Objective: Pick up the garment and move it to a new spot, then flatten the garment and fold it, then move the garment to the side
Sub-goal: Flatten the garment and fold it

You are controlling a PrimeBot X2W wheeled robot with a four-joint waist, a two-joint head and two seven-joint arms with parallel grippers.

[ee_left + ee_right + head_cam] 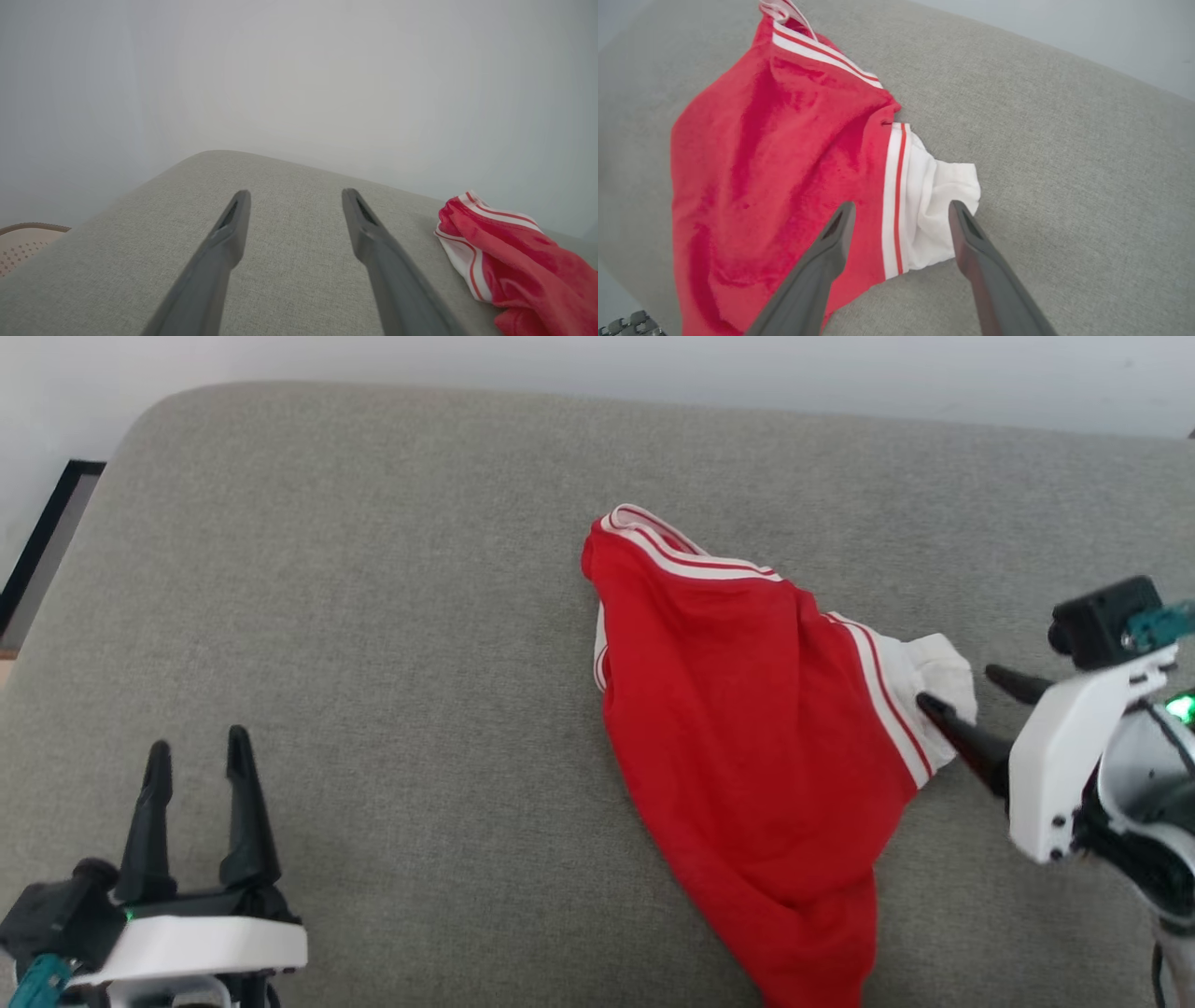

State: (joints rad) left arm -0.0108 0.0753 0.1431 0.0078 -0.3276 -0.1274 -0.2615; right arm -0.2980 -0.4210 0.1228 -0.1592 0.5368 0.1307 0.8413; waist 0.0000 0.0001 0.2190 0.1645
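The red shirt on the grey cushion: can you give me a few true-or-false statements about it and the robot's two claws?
1. The garment lies crumpled on the grey cushion. True.
2. The left gripper is clamped on the garment. False: it is open over bare cushion, apart from the garment.
3. The right gripper is open, its fingertips at the white sleeve. True.
4. That sleeve is black. False: it is white, with red-and-white striped trim.
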